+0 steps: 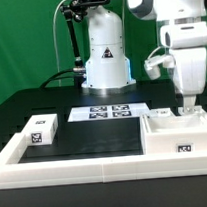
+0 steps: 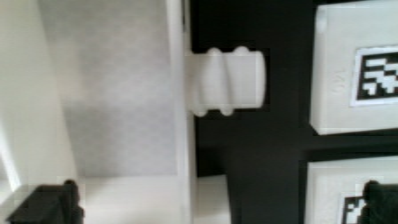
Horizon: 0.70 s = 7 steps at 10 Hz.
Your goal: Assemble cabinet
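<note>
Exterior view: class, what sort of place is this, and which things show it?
Most likely a robotics lab test bench: a robot arm standing at a black table, a green backdrop behind it, and a marker board with printed tags lying on the table.

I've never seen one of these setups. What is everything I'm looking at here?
Cabinet shell: one, white, exterior view's right, on the table.
Drawer block: one in the exterior view, white with a black-and-white tag, exterior view's left.
Marker board: one, white with four tags, middle of the table.
Border rail: one, white, along the table's front edge.
Table: one, black, under everything.
Robot arm: one, white, reaching down to the cabinet shell; jaws open, astride its wall.
</note>
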Motion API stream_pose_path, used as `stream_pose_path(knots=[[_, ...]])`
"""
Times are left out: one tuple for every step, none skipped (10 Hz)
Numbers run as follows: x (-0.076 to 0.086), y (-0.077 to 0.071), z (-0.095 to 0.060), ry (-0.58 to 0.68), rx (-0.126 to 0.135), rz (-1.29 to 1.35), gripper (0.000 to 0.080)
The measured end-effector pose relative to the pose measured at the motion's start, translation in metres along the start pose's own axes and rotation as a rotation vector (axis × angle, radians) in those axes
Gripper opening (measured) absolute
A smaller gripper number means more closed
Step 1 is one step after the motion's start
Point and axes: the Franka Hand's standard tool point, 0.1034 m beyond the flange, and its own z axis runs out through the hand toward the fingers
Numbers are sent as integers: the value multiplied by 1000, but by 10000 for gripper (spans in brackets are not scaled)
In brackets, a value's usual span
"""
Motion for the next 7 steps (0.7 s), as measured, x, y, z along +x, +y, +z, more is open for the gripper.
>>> stream_pose_path(knots=[[3, -8, -5, -1, -1, 13, 796], [7, -17, -7, -2, 3, 47, 796], [5, -16, -6, -2, 5, 43, 796], [4, -16, -5, -3, 6, 49, 796], [4, -16, -5, -3, 7, 49, 796], [4, -16, -5, -3, 7, 49, 796], [4, -17, -4, -3, 8, 55, 796]])
